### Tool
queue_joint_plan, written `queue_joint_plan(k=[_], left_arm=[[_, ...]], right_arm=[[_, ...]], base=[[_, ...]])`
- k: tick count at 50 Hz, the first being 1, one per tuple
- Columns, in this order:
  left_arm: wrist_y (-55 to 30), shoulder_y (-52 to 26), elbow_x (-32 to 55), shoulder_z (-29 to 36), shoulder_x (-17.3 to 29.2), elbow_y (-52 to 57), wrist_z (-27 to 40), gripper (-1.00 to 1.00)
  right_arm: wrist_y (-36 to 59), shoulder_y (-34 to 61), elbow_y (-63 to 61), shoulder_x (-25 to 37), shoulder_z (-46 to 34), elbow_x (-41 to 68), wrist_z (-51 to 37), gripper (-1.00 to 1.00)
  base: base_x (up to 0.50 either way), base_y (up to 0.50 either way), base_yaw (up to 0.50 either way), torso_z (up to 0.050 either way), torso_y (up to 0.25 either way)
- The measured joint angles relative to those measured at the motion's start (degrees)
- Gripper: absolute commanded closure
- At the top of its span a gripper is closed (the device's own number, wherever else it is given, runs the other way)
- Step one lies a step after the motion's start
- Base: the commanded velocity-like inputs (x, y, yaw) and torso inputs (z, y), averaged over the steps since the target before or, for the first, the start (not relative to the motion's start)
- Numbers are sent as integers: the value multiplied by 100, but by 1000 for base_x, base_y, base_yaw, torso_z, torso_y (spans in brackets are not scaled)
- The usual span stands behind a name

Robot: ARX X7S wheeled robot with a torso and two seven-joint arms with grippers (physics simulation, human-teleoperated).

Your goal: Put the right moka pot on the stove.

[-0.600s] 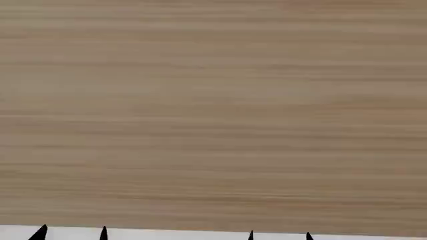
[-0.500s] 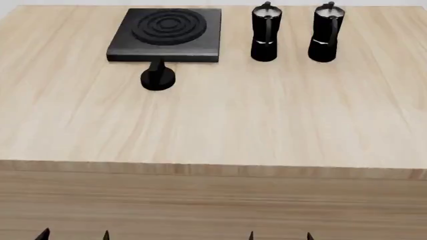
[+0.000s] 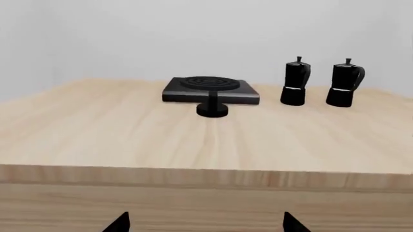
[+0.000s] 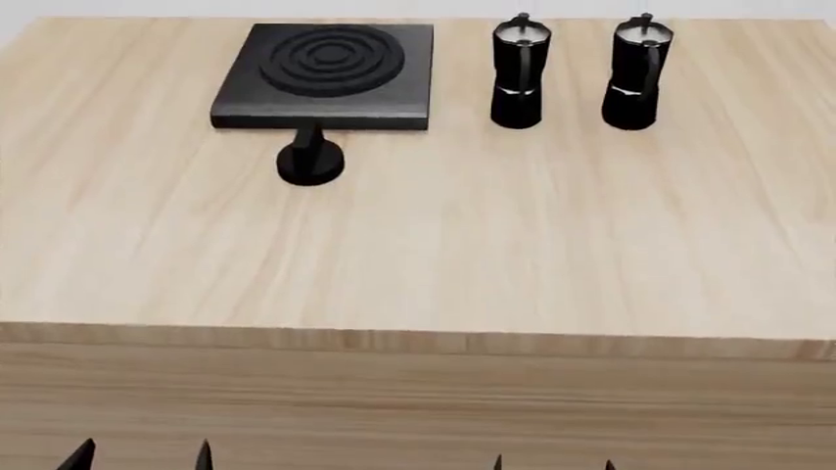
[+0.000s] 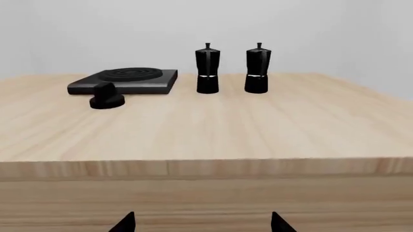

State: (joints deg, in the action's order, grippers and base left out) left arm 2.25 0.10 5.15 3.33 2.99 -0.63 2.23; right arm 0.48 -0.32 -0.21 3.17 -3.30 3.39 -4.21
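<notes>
The right moka pot (image 4: 637,71) stands upright at the table's far right, black with a silver lid; it also shows in the left wrist view (image 3: 345,83) and the right wrist view (image 5: 258,68). An identical left pot (image 4: 520,71) stands beside it. The stove (image 4: 329,73), a flat black slab with ring burner, lies far left of the pots. My left gripper (image 4: 141,456) and right gripper (image 4: 553,463) are open and empty, low in front of the table's near edge, far from the pots. Only their fingertips show.
A small round black knob (image 4: 311,162) stands on the wooden table (image 4: 432,245) just in front of the stove. The table's front edge and wooden front panel lie between the grippers and the objects.
The head view has risen from the table's front panel to show the tabletop, stove and pots. The gripper tips stay at the view's lower edge.
</notes>
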Motion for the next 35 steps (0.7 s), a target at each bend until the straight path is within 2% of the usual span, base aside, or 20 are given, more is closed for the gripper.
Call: queue_joint_plan(k=[18, 35], left_arm=[[98, 5, 183, 151, 144, 0, 144, -100], [167, 7, 310, 267, 250, 9, 274, -100]], right_arm=[[-59, 89, 207, 113, -180, 83, -212, -100], [-61, 147, 284, 215, -306, 183, -366, -100]], base=[[0, 0, 0, 36, 11], [0, 0, 0, 47, 59]])
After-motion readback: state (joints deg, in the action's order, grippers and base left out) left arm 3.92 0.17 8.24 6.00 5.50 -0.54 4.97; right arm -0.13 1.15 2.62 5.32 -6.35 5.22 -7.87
